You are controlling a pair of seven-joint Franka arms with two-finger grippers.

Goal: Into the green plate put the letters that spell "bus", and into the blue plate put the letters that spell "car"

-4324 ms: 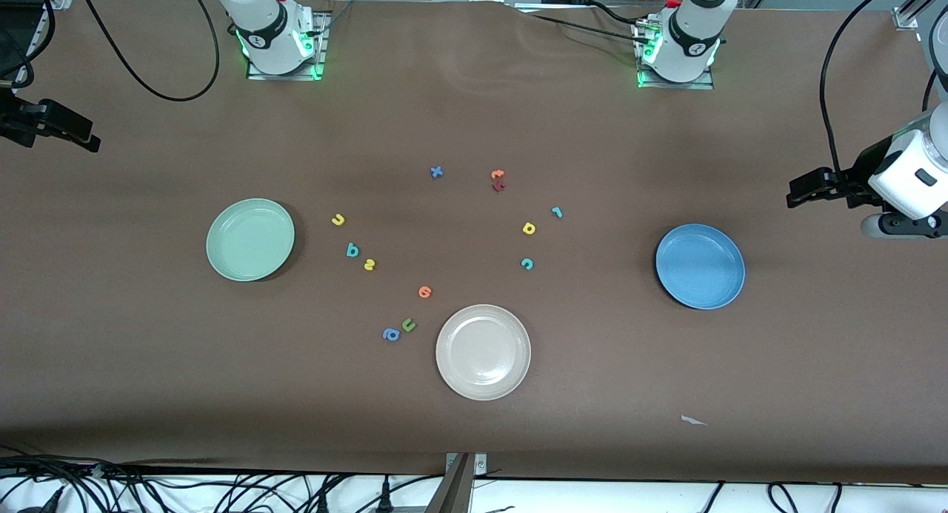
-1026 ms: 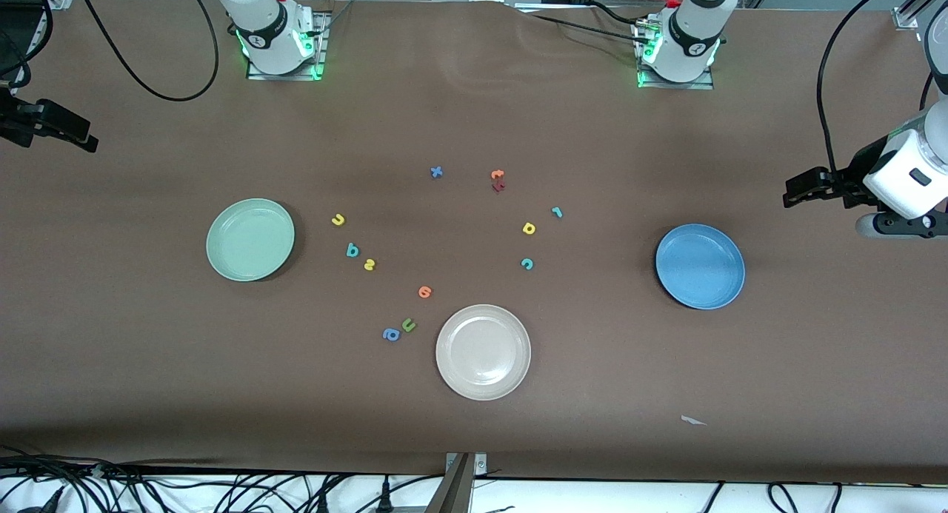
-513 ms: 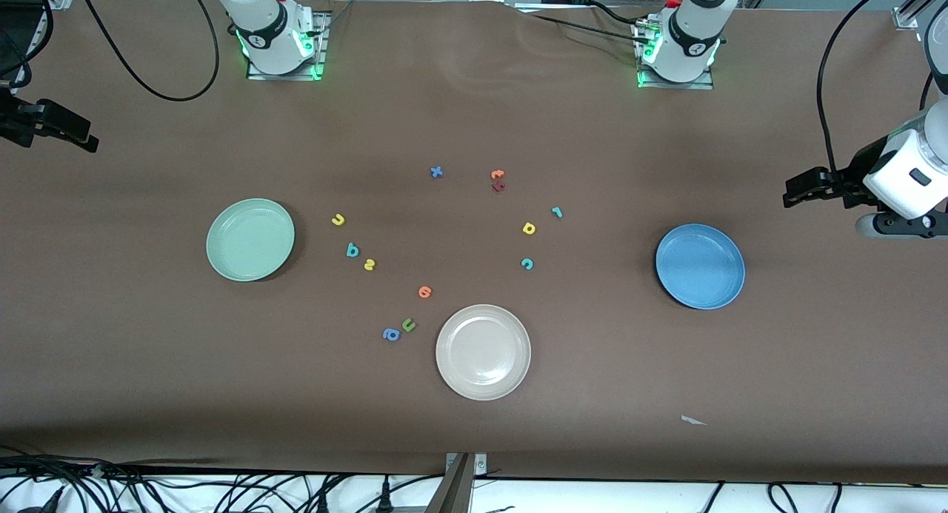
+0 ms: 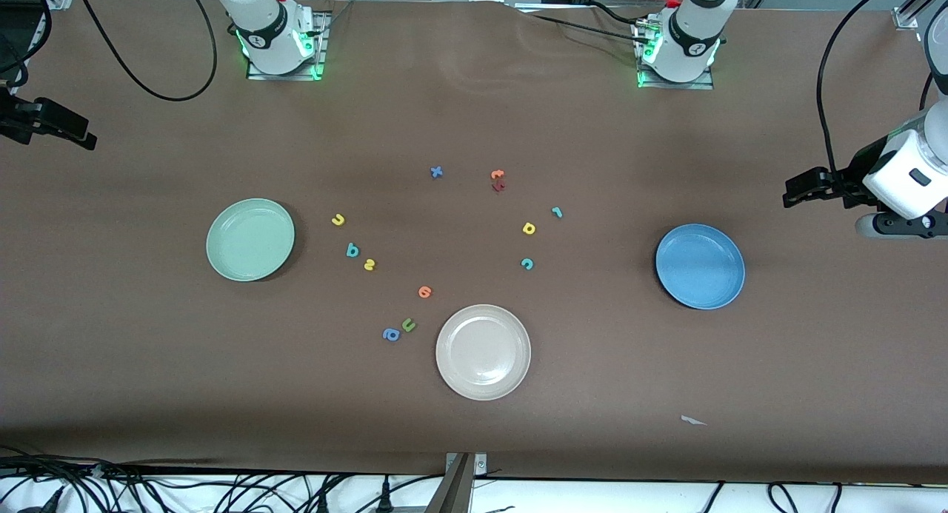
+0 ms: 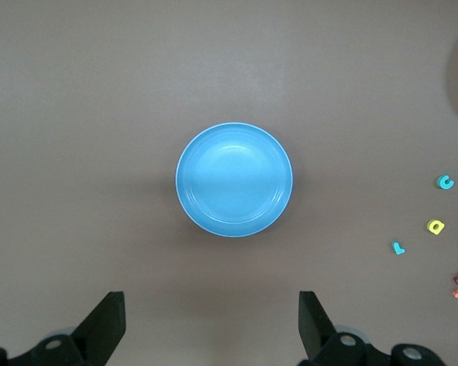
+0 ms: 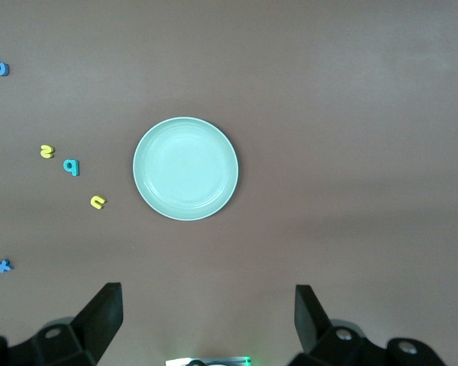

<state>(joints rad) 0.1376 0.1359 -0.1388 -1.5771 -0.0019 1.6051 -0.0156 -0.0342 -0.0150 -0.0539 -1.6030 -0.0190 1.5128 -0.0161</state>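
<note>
The teal "b" [image 4: 352,250], yellow "u" [image 4: 338,219] and yellow "s" [image 4: 369,264] lie on the surface beside the green plate [image 4: 250,239]. The teal "c" [image 4: 526,263], yellow "a" [image 4: 529,228] and teal "r" [image 4: 557,212] lie well apart from the blue plate [image 4: 700,266].

They look light, soft and thin, so pinch each across its outer edges, low at the surface.

The left claw [image 5: 210,324] hangs spread over the blue plate; the right claw [image 6: 206,320] hangs spread over the green plate.

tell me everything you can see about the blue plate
The blue plate is round and mid-blue, with a shallow raised rim and a smooth, slightly glossy dish that looks like plastic. It sits flat and upright on the brown table toward the left arm's end, and holds nothing. No letter or gripper touches it. The nearest letter, a teal r, lies well apart from it. In the left wrist view it shows whole, between that gripper's open fingers.
</note>
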